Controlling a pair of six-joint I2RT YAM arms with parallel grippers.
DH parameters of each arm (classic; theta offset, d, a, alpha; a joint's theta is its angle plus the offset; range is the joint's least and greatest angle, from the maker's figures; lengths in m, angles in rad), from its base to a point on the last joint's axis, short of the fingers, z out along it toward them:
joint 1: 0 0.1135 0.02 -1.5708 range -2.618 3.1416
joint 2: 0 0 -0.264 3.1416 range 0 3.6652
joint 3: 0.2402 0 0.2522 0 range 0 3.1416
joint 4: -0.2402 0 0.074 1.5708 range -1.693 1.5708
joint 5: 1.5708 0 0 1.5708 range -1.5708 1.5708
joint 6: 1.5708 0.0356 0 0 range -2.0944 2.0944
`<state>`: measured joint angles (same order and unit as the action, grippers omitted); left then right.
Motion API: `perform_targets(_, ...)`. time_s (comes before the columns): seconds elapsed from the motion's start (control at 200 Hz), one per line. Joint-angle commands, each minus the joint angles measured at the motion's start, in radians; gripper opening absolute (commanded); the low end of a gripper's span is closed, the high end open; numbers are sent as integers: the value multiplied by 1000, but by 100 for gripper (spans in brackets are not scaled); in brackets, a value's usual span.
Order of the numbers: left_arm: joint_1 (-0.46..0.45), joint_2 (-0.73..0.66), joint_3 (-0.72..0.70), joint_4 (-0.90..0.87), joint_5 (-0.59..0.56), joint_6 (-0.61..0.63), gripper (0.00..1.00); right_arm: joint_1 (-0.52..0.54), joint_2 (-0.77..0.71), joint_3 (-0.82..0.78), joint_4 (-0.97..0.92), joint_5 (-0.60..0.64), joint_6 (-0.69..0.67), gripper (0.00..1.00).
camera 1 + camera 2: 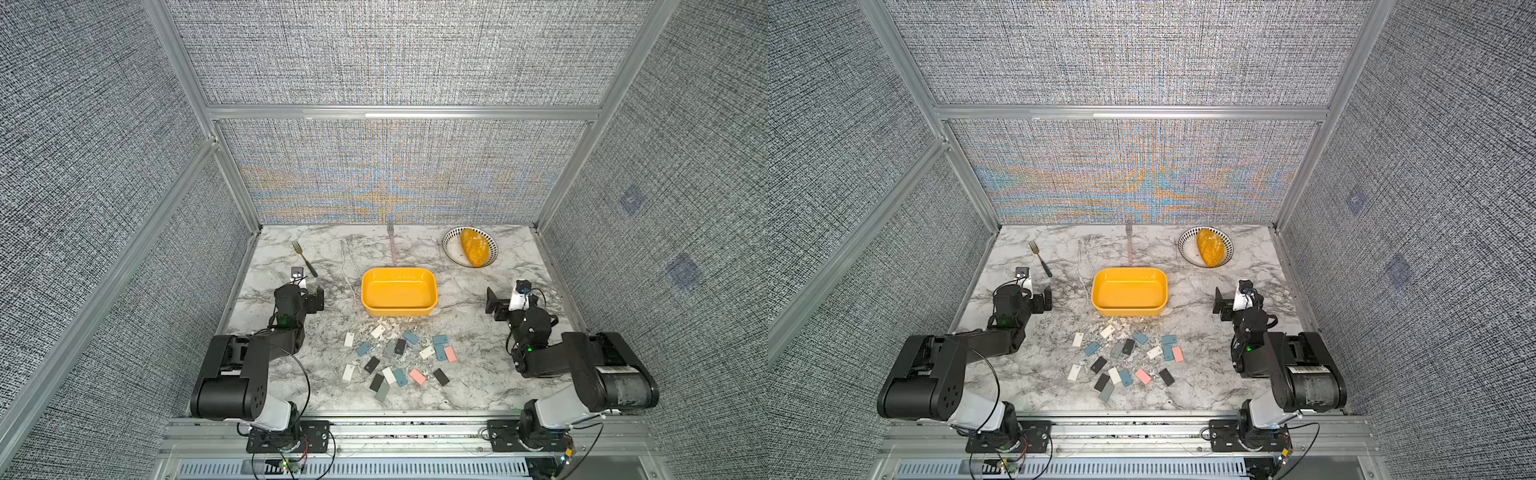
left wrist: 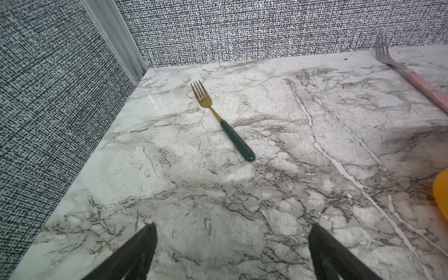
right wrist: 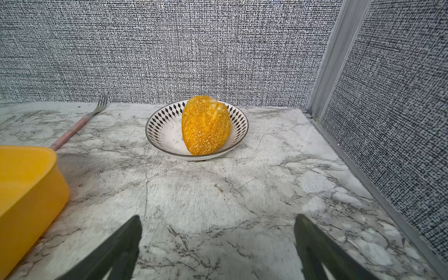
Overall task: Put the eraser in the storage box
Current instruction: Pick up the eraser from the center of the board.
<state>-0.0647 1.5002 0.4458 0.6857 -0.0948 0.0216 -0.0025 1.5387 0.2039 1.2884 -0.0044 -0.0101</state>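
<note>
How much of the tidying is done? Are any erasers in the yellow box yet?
Done: nothing yet; the storage box is empty. In hand: nothing; the left pincer and the right pincer are both open and empty, one on each side of the box. Left: everything. All the erasers lie scattered on the table in front of the box.

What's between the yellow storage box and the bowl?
Just bare marble table between the storage box and the bowl; the right wrist view shows it.

Yellow storage box [image 1: 399,309], white bowl [image 1: 451,249] with black diamond rim, grey-veined marble table [image 1: 465,386]
</note>
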Motion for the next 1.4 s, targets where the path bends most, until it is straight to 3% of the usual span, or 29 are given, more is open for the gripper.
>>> perform_targets(0.0,1,-2,1,21,9,3,99,0,-2,6,13,-2,-1,98)
perform_targets(0.641,2,-3,5,15,14,1,99,-6,-6,8,8,-13,1,98)
perform_targets(0.721,5,-12,13,-1,-13,-20,98,-5,-16,16,-5,30,19,98)
perform_targets(0.796,12,-23,28,-20,-23,-44,97,3,-98,98,-219,111,32,98)
perform_targets(0.846,12,-51,79,-110,-35,-44,97,48,-149,195,-396,223,20,98)
perform_targets(0.911,12,-87,208,-372,-15,-21,95,132,-193,332,-591,352,26,98)
perform_targets(0.981,10,-103,326,-542,-15,-101,95,265,-219,482,-736,482,6,98)
perform_targets(1.056,9,-119,428,-676,26,-209,96,402,-227,574,-677,618,-48,98)
perform_targets(1.101,11,-122,481,-737,96,-249,96,437,-218,588,-611,699,3,98)
perform_targets(1.181,8,-128,536,-800,251,-283,94,393,-193,695,-795,506,123,98)
perform_targets(1.226,4,-124,557,-846,278,-313,91,360,-161,747,-902,399,178,98)
perform_targets(1.321,-25,-111,587,-1000,245,-325,88,365,-113,779,-999,389,215,98)
perform_targets(1.396,-89,-110,571,-1098,127,-311,87,381,-104,762,-1040,425,215,98)
